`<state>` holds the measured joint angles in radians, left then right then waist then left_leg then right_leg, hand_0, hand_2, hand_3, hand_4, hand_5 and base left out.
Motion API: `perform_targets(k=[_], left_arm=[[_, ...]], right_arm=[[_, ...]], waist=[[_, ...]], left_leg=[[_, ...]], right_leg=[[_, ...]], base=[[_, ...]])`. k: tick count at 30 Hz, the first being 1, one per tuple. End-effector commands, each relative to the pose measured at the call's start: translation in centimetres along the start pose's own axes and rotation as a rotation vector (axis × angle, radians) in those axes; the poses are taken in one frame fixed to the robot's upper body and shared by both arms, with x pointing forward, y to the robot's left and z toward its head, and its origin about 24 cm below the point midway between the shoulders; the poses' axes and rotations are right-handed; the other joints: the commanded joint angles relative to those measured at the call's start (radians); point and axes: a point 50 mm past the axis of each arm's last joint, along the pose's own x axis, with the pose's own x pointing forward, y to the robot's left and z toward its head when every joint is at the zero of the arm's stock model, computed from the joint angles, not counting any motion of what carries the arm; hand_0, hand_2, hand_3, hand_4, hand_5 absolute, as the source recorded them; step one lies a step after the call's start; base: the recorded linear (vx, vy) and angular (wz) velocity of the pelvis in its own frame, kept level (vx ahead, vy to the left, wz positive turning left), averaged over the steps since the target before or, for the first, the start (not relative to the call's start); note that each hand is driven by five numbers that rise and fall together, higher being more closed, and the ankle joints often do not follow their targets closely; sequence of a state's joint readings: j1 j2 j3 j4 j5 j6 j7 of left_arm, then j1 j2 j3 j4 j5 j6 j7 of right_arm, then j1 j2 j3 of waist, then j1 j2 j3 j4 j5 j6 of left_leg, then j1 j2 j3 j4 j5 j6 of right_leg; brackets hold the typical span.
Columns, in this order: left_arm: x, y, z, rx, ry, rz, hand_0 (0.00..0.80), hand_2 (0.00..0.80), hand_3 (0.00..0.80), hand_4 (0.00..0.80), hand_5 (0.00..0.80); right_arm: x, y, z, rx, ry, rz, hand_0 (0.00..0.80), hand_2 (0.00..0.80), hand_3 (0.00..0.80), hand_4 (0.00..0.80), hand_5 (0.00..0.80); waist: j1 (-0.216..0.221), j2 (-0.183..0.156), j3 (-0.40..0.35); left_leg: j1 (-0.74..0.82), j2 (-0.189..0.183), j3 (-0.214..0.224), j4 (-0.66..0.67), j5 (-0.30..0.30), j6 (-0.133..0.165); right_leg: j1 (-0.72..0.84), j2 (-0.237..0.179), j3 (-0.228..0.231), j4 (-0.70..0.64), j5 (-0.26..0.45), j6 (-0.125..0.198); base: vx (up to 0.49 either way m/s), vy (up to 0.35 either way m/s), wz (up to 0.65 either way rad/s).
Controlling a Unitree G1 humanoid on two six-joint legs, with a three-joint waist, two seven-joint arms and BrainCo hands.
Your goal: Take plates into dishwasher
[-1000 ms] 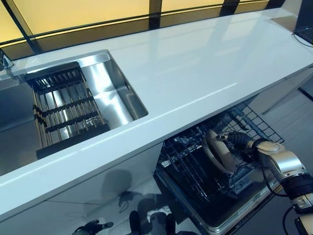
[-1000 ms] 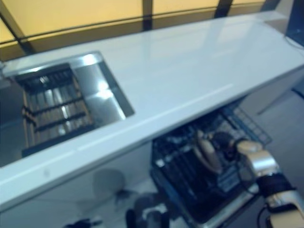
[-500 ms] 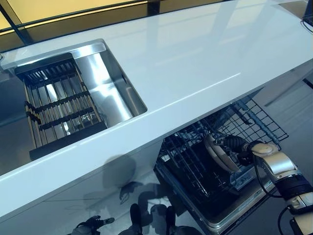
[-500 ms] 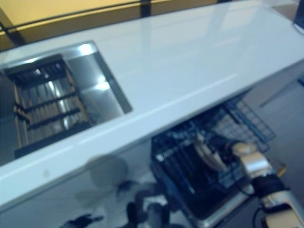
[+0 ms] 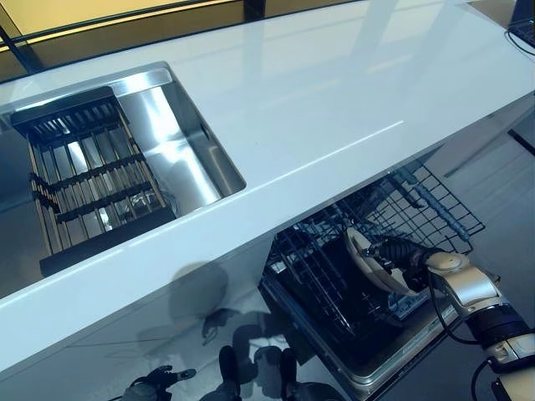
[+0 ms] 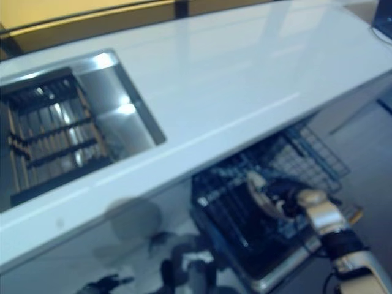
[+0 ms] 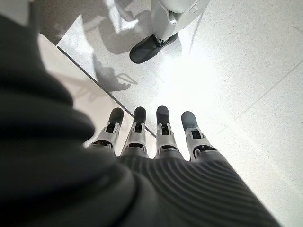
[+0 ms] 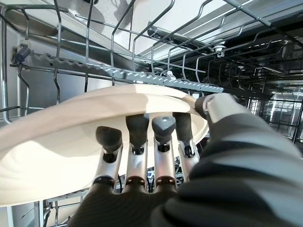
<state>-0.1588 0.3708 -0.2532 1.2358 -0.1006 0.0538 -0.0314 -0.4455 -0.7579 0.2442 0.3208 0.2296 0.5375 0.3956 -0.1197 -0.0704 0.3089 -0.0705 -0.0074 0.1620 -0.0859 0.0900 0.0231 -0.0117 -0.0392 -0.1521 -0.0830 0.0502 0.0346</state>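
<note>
My right hand (image 8: pixel 142 156) pinches the plate (image 8: pixel 71 142), fingers and thumb curled round its rim. Keep it upright; lower between rack (image 5: pixel 326 276) tines.

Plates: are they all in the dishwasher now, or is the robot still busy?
Still busy. Done: the dishwasher rack is pulled out under the counter. In hand: the right hand grips a cream plate over the rack's wires, not yet let go. Left: slotting it in. No more plates show on the counter. The left hand hangs open above the floor.
</note>
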Motion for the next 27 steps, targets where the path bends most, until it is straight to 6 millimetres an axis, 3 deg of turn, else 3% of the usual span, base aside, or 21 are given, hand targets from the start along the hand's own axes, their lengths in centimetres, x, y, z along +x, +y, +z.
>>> perform_targets(k=[1, 18, 27], left_arm=[[0.0, 0.1, -0.2, 0.009, 0.014, -0.001, 0.000, 0.000, 0.000, 0.000, 0.000], [-0.1, 0.0, -1.7, 0.047, 0.065, -0.022, 0.000, 0.000, 0.000, 0.000, 0.000], [-0.2, -0.3, -2.8, 0.078, 0.124, -0.004, 0.000, 0.000, 0.000, 0.000, 0.000]], right_arm=[[-0.1, 0.3, 0.5, 0.013, -0.055, -0.014, 0.000, 0.000, 0.000, 0.000, 0.000], [-2.6, -4.1, 3.7, 0.124, -0.219, -0.178, 0.000, 0.000, 0.000, 0.000, 0.000], [-3.8, -5.9, 3.0, 0.164, -0.203, -0.261, 0.000, 0.000, 0.000, 0.000, 0.000]], waist=[[0.018, 0.022, -0.032], [0.013, 0.012, -0.067], [0.000, 0.002, -0.099]], left_leg=[[0.018, 0.006, 0.063, -0.001, -0.066, 0.005], [0.035, 0.014, 0.071, -0.001, -0.076, 0.004], [0.042, 0.016, 0.076, -0.001, -0.082, 0.004]], right_leg=[[-0.067, 0.060, -0.018, 0.174, -0.112, -0.018], [-0.039, 0.068, -0.005, 0.174, -0.128, -0.024], [-0.028, 0.075, 0.008, 0.172, -0.133, -0.026]], base=[[0.000, 0.000, 0.00], [0.000, 0.000, 0.00], [0.008, -0.006, -0.04]])
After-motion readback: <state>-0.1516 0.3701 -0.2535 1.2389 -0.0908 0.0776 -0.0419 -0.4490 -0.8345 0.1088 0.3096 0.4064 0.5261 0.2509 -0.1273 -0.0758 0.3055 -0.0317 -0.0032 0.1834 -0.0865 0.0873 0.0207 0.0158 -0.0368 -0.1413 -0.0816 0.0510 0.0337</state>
